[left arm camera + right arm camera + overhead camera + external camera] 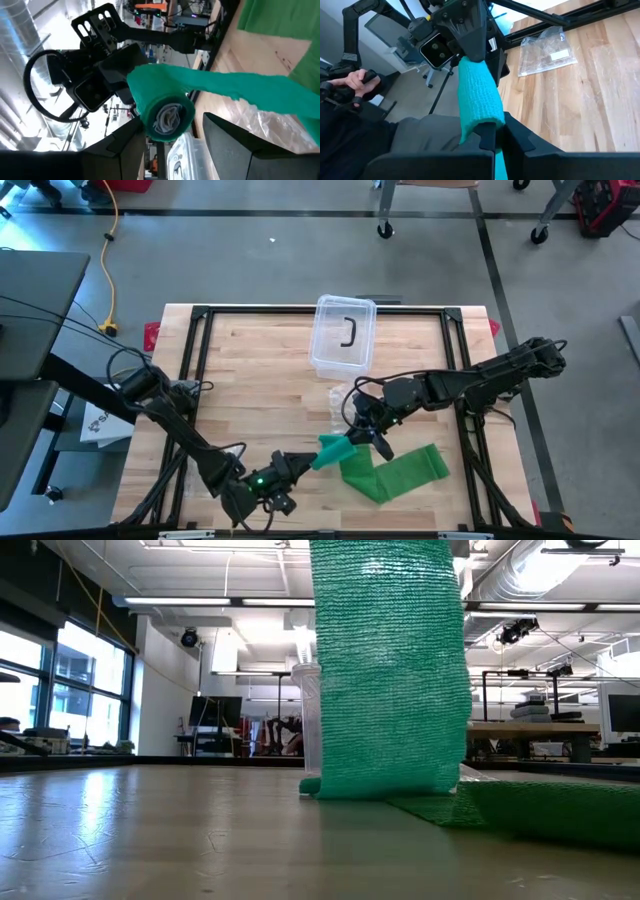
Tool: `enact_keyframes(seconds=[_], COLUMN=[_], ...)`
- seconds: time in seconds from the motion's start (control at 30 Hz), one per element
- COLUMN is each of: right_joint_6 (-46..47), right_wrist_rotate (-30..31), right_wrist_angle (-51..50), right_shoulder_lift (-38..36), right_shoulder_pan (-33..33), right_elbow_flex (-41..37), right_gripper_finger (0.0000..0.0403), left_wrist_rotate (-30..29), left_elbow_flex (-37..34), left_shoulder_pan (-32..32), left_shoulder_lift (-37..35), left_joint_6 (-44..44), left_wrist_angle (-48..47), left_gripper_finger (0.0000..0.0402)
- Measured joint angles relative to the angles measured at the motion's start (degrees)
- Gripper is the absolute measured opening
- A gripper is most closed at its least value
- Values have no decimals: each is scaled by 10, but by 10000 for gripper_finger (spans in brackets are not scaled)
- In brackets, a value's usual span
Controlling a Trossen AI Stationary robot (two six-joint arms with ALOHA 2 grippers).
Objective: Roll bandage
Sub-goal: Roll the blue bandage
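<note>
A green bandage is partly wound into a roll (332,449) that is held in the air above the table's near middle. Its loose strip (395,473) hangs down and lies spread on the wood, and it hides the middle of the low view (385,670). My right gripper (501,136) is shut on the roll's end toward the table's right. My left gripper (172,142) is open at the roll's other end (167,117), one finger on each side of it. Whether those fingers touch the roll does not show. My right gripper pinches the roll's right-hand end (481,119) between its two fingers, which stand close together. It comes from the table's right and far side, along the roll. The roll is lifted clear of the table, about level, and the strip hangs below it.
A clear plastic box (343,333) with a black piece inside stands at the far middle. A clear plastic wrapper (340,398) lies between the box and the grippers. A person's hand (350,82) on a controller shows beyond the table.
</note>
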Motion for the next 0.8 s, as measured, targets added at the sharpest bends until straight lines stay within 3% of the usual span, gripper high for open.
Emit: enact_keyframes(seconds=[0.13,0.5,0.63,0.8], right_joint_6=[0,0,-8,-23], right_wrist_rotate=[0,4,4,4], right_wrist_angle=[1,2,1,0], right_shoulder_lift=[0,0,0,0], right_shoulder_pan=[0,0,0,0], right_elbow_flex=[0,0,0,0], right_gripper_finger=[0,0,0,0], left_wrist_rotate=[-18,-12,-6,-8], left_elbow_flex=[0,0,0,0], left_shoulder_pan=[0,-1,-1,-1], left_shoulder_lift=[13,13,13,13], left_joint_6=[21,-9,-80,-171], left_wrist_angle=[53,73,73,73], left_gripper_finger=[194,190,156,81])
